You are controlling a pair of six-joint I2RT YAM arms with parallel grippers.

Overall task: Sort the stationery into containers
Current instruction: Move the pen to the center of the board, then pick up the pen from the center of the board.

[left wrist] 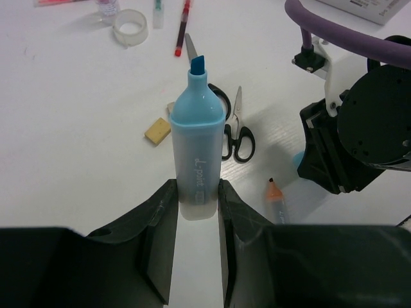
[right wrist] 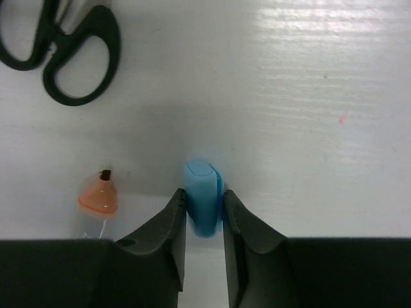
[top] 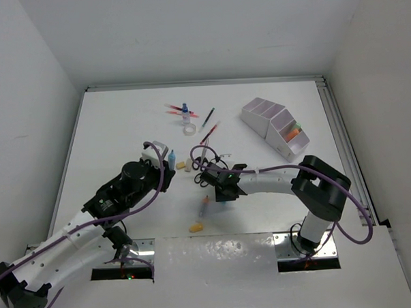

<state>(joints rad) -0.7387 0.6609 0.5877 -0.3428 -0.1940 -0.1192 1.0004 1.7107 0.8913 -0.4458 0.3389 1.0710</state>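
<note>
The left gripper (left wrist: 197,196) clamps an uncapped blue highlighter (left wrist: 196,128) by its base while the right gripper (right wrist: 204,206) is about to close on a blue cap (right wrist: 200,186) low at the counter (top: 122,130), black scissors (left wrist: 235,132) just beyond, the white organiser (top: 276,127) far right.

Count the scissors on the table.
2. One pair lies right of the blue highlighter in the left fingers; the other is partly hidden behind it. The arms may hide more.
</note>
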